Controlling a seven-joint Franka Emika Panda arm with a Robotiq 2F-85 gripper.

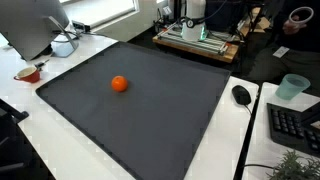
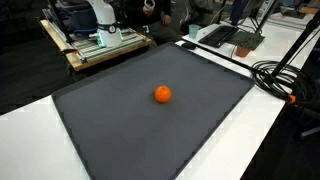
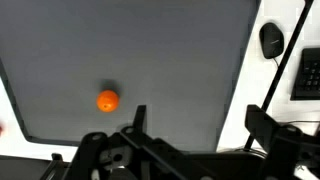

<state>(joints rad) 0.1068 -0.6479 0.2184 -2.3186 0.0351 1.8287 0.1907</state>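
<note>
A small orange ball (image 1: 119, 84) lies on a large dark grey mat (image 1: 150, 110) on a white table; it shows in both exterior views (image 2: 162, 94) and in the wrist view (image 3: 107, 100). My gripper (image 3: 200, 118) shows only in the wrist view, at the bottom of the frame, high above the mat. Its two black fingers stand wide apart with nothing between them. The ball lies to the left of the fingers, well apart from them. The arm shows in the exterior views.
A black mouse (image 1: 241, 94), a keyboard (image 1: 295, 125) and a pale cup (image 1: 292, 87) lie beside the mat. A monitor (image 1: 35, 25) and a red mug (image 1: 28, 73) stand at the far side. Black cables (image 2: 285, 75) and the white robot arm on its metal frame sit nearby.
</note>
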